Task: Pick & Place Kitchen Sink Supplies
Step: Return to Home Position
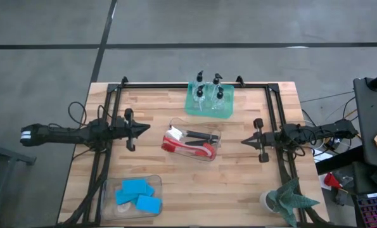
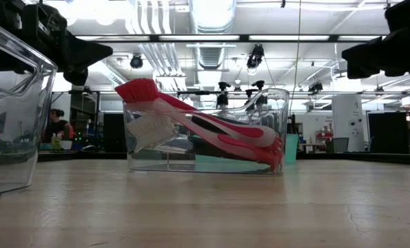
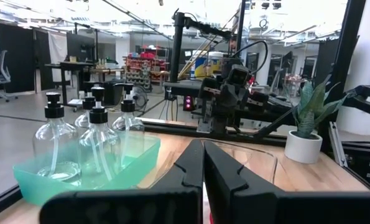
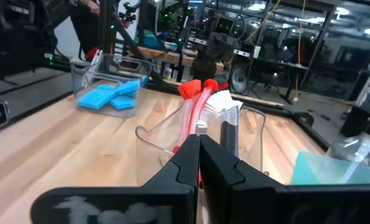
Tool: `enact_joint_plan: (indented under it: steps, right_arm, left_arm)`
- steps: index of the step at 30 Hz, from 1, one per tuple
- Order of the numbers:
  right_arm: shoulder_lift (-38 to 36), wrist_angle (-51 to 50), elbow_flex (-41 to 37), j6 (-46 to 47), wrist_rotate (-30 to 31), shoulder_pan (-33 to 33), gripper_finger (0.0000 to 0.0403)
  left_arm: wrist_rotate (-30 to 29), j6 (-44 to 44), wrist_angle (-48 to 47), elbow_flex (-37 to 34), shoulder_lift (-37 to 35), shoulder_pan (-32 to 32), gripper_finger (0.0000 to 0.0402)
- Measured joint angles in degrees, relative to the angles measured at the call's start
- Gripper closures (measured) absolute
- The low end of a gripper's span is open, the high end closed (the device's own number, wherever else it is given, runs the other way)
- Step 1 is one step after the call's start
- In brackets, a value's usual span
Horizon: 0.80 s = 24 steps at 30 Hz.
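Pinched shut, empty — left gripper (image 1: 145, 129) and right gripper (image 1: 245, 142) are hanging over open table (image 1: 239, 183), flanking the brush bin (image 1: 194, 126); green tray (image 1: 207, 114) half-hiding beyond.

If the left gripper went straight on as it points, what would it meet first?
Probably the facing right gripper. The left gripper seems to sit above the clear bin of brushes, though height is uncertain.

Overhead, table-level, two facing wrist views
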Motion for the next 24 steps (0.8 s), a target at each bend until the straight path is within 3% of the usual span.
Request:
enact_joint_plan:
  steps: [6, 24]
  right_arm:
    - [0.04, -0.28, 0.00, -3.80, 0.03, -0.01, 0.0394]
    - [0.04, -0.28, 0.00, 2.67, 0.05, 0.00, 0.0394]
  left_arm:
    - [-0.03, 0.02, -0.25, -0.02, 0.00, 0.00, 0.0394]
    - [-0.04, 0.02, -0.22, -0.07, 0.00, 0.00, 0.0394]
